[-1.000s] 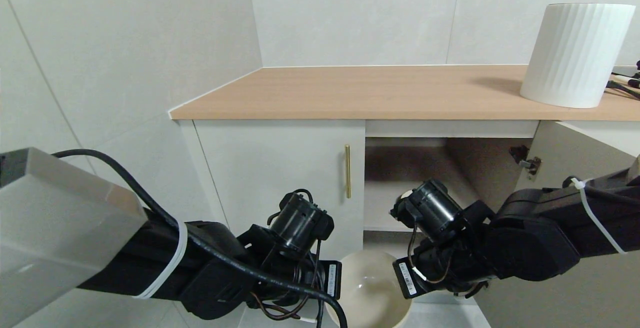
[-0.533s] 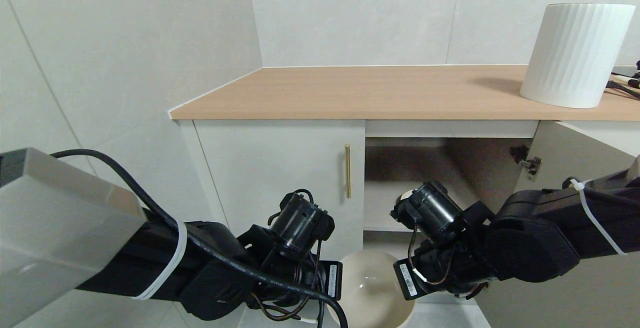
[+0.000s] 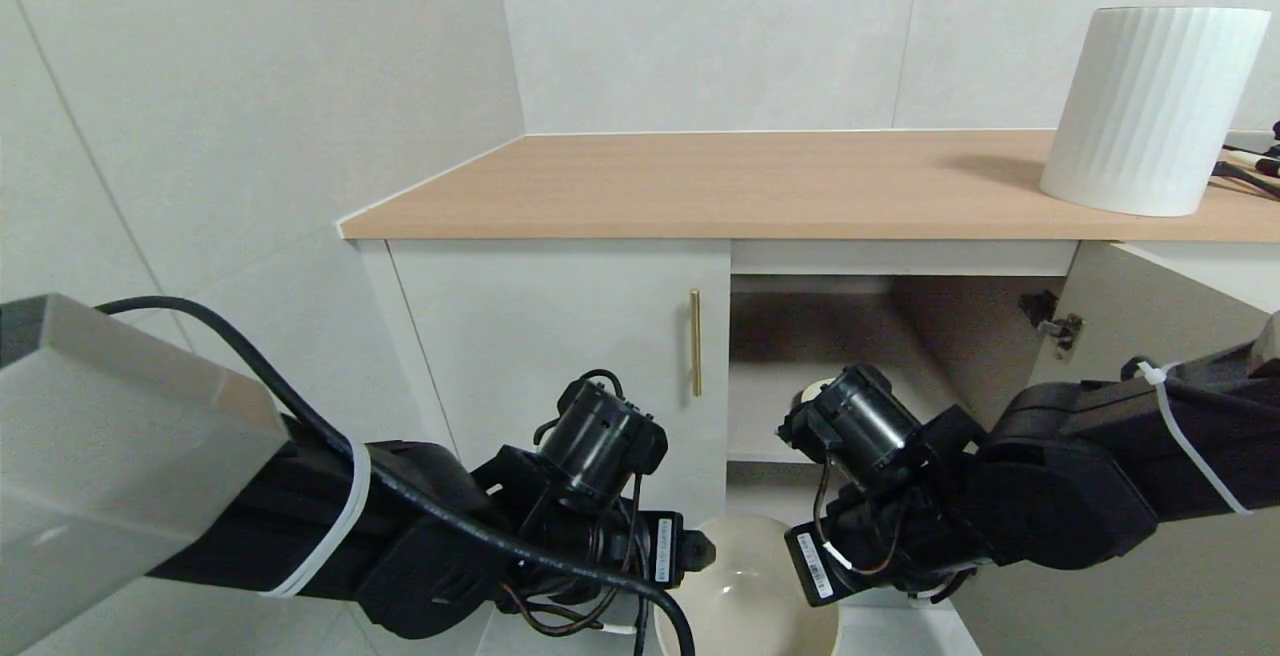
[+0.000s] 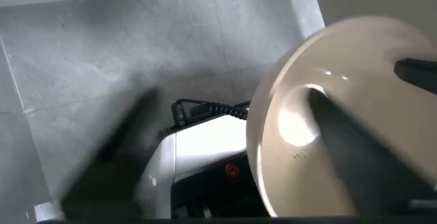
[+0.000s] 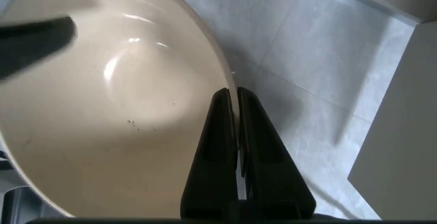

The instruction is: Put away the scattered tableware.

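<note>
Bowl (image 3: 745,596) low, near, between both arms. Right gripper (image 5: 237,104) pinched on right rim. Left gripper (image 4: 229,111) spread, straddling left rim. Open cabinet shelf (image 3: 770,416) far, above bowl; right arm nearer.

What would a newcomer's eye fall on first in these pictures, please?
The cream bowl, held low between both arms in front of the open cabinet, draws the eye first; the right gripper has its fingers pinched on the bowl's rim. Next comes the tall white ribbed container standing at the right end of the wooden countertop.
</note>
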Motion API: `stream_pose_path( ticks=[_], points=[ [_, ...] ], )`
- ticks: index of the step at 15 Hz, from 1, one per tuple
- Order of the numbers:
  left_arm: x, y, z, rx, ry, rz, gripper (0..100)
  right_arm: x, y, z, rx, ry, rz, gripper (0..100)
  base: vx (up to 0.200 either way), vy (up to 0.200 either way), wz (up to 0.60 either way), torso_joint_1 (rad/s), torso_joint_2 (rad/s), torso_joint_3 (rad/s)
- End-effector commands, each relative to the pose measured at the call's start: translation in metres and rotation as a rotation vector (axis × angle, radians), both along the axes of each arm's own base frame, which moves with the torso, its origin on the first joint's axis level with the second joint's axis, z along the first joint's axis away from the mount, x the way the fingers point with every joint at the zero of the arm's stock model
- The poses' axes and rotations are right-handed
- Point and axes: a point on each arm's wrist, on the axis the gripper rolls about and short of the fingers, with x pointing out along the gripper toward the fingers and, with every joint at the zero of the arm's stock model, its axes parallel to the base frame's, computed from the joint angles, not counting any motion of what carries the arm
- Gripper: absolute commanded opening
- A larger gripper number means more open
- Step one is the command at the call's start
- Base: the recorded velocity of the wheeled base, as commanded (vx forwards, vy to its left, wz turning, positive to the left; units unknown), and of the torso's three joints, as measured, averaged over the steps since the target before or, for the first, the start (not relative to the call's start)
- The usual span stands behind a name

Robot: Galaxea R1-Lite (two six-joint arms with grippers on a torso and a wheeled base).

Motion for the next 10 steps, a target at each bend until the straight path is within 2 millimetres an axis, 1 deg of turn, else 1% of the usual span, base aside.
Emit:
stream_pose_path(
  ticks=[1,3,6,7,9,10],
  points=[
    [0.0,0.0,0.001,-0.005,-0.004,0.0,100,0.0,0.0,-0.001,-0.002,0.001,-0.001,0,0.0,0.0,0.0,0.0,0.0,0.0],
    [0.0,0.001,0.004,-0.009,-0.01,0.002,100,0.002,0.0,-0.004,-0.017,-0.003,-0.012,0,0.0,0.0,0.0,0.0,0.0,0.0],
    [0.0,0.002,0.006,-0.014,-0.014,0.007,100,0.018,-0.013,-0.01,-0.061,-0.022,-0.096,0,0.0,0.0,0.0,0.0,0.0,0.0],
    [0.0,0.002,0.007,-0.016,-0.017,0.007,100,0.026,-0.021,-0.011,-0.065,-0.025,-0.13,0,0.0,0.0,0.0,0.0,0.0,0.0],
    [-0.001,0.003,0.01,-0.021,-0.022,0.007,100,0.048,-0.038,-0.018,-0.058,-0.032,-0.212,0,0.0,0.0,0.0,0.0,0.0,0.0],
    [-0.001,0.003,0.01,-0.022,-0.024,0.007,100,0.059,-0.047,-0.025,-0.039,-0.037,-0.274,0,0.0,0.0,0.0,0.0,0.0,0.0]
  ],
)
